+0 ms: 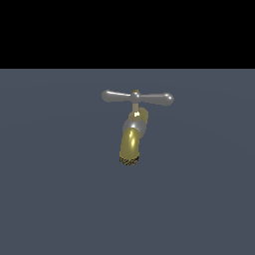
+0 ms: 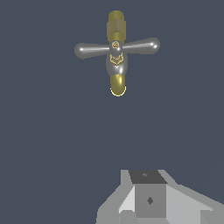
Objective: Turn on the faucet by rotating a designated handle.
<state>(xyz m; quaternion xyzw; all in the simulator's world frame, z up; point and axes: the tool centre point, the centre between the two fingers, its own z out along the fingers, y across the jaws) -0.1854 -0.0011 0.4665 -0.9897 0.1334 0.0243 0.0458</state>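
The faucet (image 1: pixel 130 142) is a shiny brass-gold curved spout with a silver collar and a dark rough tip, standing on the dark grey floor. The handle (image 1: pixel 154 98) is a slim grey crossbar with bulbous ends on a short stem above the spout, lying across the exterior view from left to right. The wrist view shows the faucet (image 2: pixel 117 81) and the handle (image 2: pixel 92 49) from above. My gripper (image 2: pixel 146 176) shows only in the wrist view, as one grey block with no gap between the fingers. It is well apart from the faucet and holds nothing.
The flat dark grey floor (image 1: pixel 55 199) stretches all around the faucet. A black band fills the top of the exterior view. The arm does not show in the exterior view.
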